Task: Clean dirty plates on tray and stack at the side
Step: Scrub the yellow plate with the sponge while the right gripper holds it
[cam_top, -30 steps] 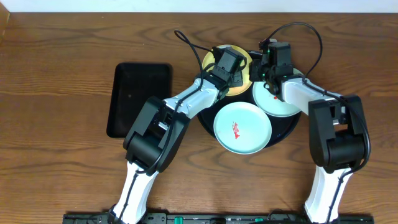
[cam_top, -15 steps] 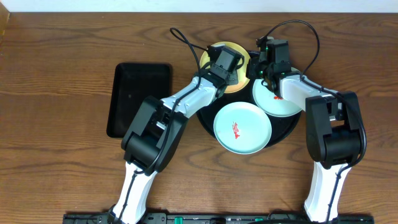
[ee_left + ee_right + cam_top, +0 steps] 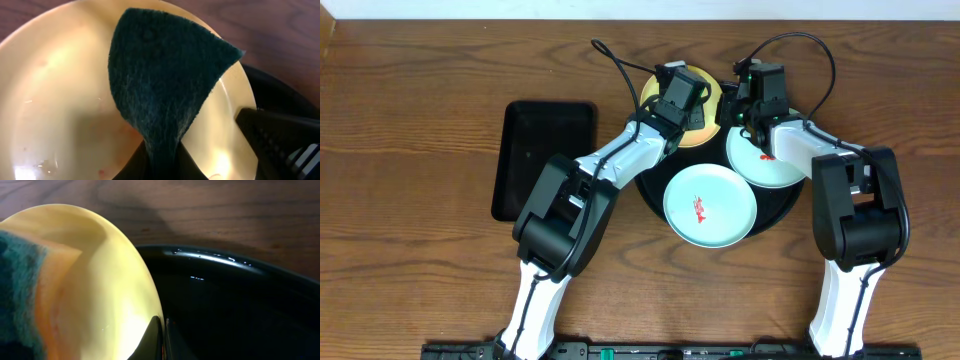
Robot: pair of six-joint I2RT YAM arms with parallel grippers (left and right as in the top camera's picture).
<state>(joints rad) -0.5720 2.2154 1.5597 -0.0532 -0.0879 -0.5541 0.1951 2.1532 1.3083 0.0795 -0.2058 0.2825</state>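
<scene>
Pinching the narrow end of a dark green, fibrous scouring pad [image 3: 165, 85], the left gripper [image 3: 160, 161] is closed on it. The pad is fanned over the glossy pale yellow plate [image 3: 60, 100], where faint reddish smears are seen. That plate's thin rim is clamped by the closed right gripper [image 3: 162, 335] at the far edge of the shiny black round tray [image 3: 240, 305]. A smooth mint plate [image 3: 710, 205] streaked with red sauce is seated on the tray beside a second mint plate [image 3: 762, 172], on the grained wooden counter [image 3: 420, 60].
</scene>
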